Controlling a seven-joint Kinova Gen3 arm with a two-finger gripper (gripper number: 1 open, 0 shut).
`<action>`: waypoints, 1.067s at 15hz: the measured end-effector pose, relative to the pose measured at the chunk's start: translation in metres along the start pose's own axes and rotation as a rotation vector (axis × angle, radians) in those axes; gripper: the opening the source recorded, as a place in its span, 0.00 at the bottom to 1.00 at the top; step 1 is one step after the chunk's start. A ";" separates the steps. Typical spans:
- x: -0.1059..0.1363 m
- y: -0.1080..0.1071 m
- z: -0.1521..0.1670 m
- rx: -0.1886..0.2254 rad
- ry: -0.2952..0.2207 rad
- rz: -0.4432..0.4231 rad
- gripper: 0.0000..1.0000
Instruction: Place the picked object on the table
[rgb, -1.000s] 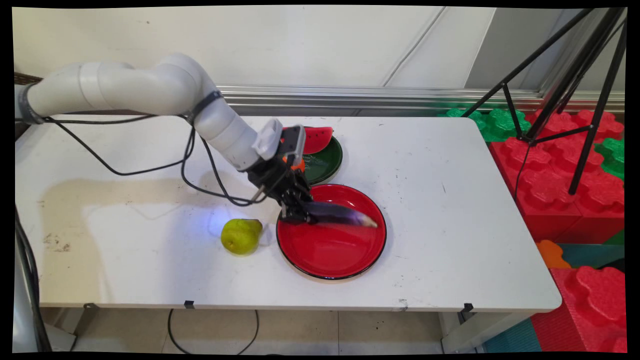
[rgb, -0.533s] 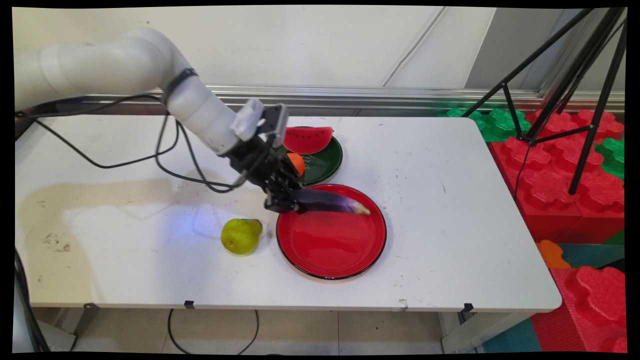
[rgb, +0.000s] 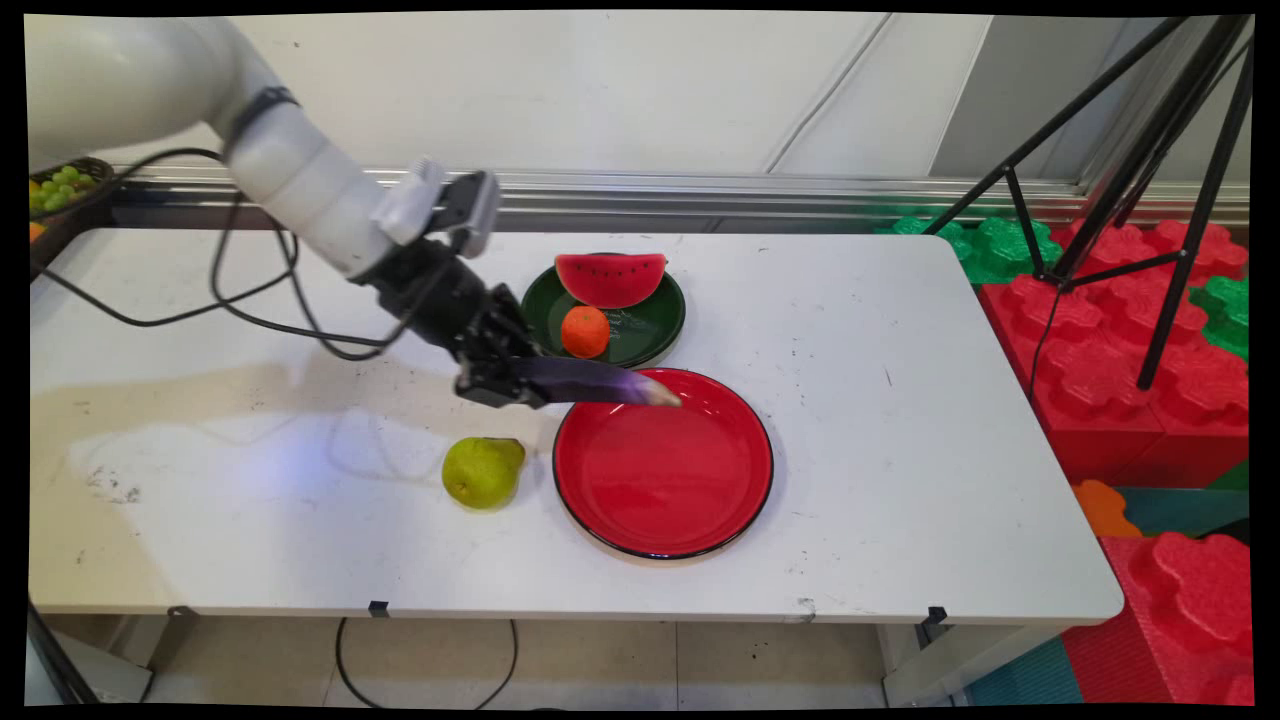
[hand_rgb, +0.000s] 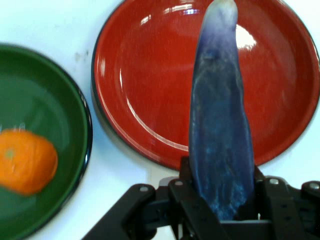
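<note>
- Scanning from the biggest, we see the scuffed white table (rgb: 900, 400).
- Glossy round red plate (rgb: 680, 490) with a black rim, bare.
- Smaller green plate (rgb: 650, 325) carrying a watermelon wedge (rgb: 610, 278) and a dimpled orange (rgb: 585, 331).
- Black gripper (rgb: 505, 385) pinching a long, tapered purple eggplant (rgb: 600, 383), lifted over the red plate's far-left rim.
- Bumpy green pear (rgb: 482, 471) just left of the red plate.

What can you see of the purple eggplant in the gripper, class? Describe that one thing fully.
The eggplant is long, slim and glossy, dark purple and fading to a pale, whitish tip. It looks like a smooth plastic toy. The gripper clamps its thick end, its fingers pressing both sides. It lies roughly level in the air, its tip out over the back left rim of the red plate, clear of the plate's surface.
</note>
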 end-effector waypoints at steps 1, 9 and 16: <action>-0.004 0.001 -0.005 0.003 -0.008 -0.004 0.00; -0.063 0.003 -0.050 0.039 -0.125 -0.055 0.00; -0.117 -0.007 -0.041 0.056 -0.196 -0.109 0.00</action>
